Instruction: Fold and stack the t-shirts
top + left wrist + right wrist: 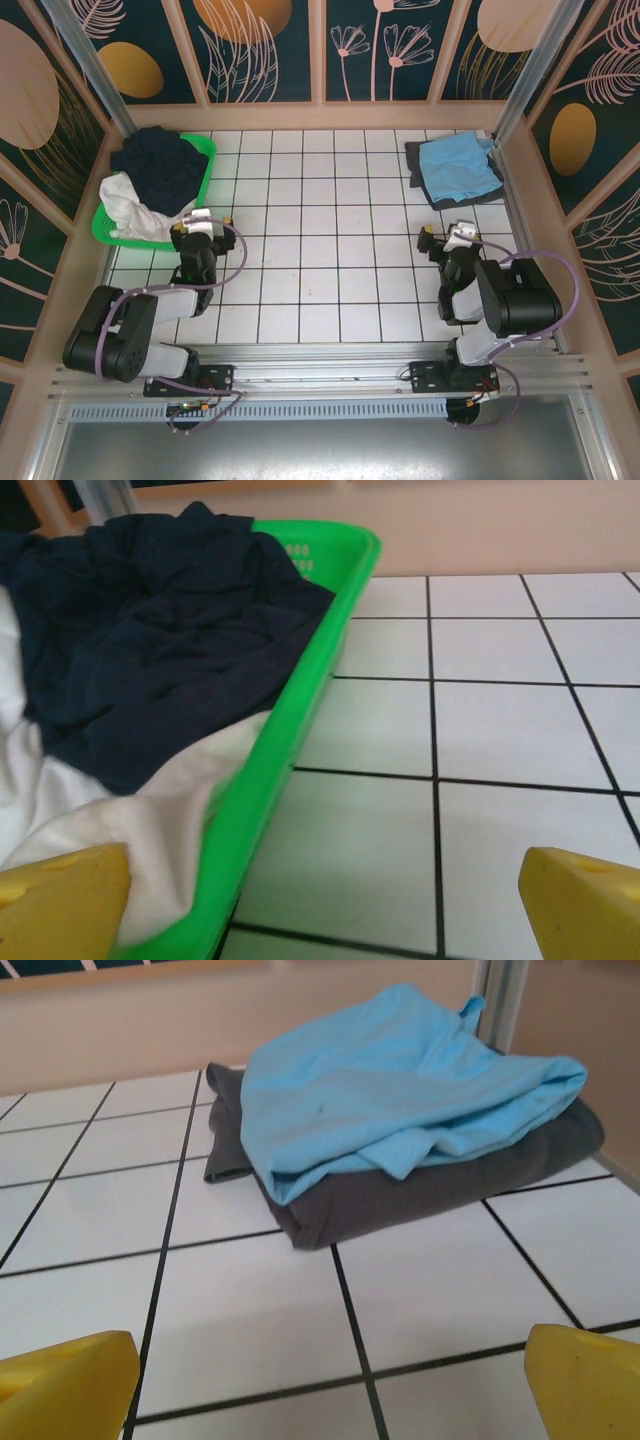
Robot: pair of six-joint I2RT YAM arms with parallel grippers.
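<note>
At the far left a green plastic basket (206, 152) is standing on the white tiled table (320, 250); a dark navy garment (150, 630) is lying crumpled in its far part, and a white garment (120, 820) is lying partly under it and reaching to the near rim; the left gripper (322, 910) is hovering just beside the basket's near right corner, its yellow fingers (60, 900) standing wide apart and grasping nothing; further right, the right gripper (330, 1390) is hovering above the tiles, also spread wide with nothing between its fingers, and is facing the far right corner; there the dark grey t-shirt (430, 1195) is lying folded on the table, and the light blue t-shirt (400, 1080) is resting on top of it, folded somewhat loosely, with grey edges showing at its left and near sides.
</note>
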